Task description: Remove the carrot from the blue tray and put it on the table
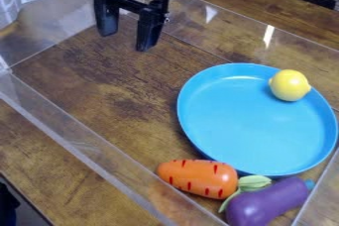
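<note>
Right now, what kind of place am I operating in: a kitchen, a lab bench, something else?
Most likely a lab test bench, not a kitchen: a wooden table fenced by low clear acrylic walls, and plastic toy food, a carrot, eggplant and lemon, around a blue tray.

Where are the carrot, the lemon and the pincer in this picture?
carrot [199, 177]: camera view, middle of its orange striped body.
lemon [288, 85]: camera view, centre of its yellow skin.
pincer [129, 34]: camera view, midway between its two dark fingertips.
</note>
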### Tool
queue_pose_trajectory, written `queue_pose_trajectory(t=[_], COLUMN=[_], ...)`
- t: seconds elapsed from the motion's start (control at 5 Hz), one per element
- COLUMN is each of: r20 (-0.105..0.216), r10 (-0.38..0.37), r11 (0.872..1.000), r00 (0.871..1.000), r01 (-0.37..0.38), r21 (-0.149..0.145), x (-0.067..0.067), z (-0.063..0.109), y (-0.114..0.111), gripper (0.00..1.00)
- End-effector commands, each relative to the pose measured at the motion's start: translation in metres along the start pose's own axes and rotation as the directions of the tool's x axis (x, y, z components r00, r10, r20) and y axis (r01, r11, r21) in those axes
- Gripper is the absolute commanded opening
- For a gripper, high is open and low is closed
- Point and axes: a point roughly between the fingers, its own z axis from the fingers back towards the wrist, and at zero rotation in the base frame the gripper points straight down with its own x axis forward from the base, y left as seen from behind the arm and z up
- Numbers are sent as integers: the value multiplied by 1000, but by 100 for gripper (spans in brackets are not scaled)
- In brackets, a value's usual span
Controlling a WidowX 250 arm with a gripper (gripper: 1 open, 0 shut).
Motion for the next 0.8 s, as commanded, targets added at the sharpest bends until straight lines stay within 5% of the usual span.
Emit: queue_pose_trajectory(t=[0.0,0.6], r20=[53,60], r10=[12,5], r11=[1000,1000], r00=[999,998], r01=[-12,-5], r21=[0,-8], x=[7,10], z=[14,12], y=[9,14], gripper=[100,100])
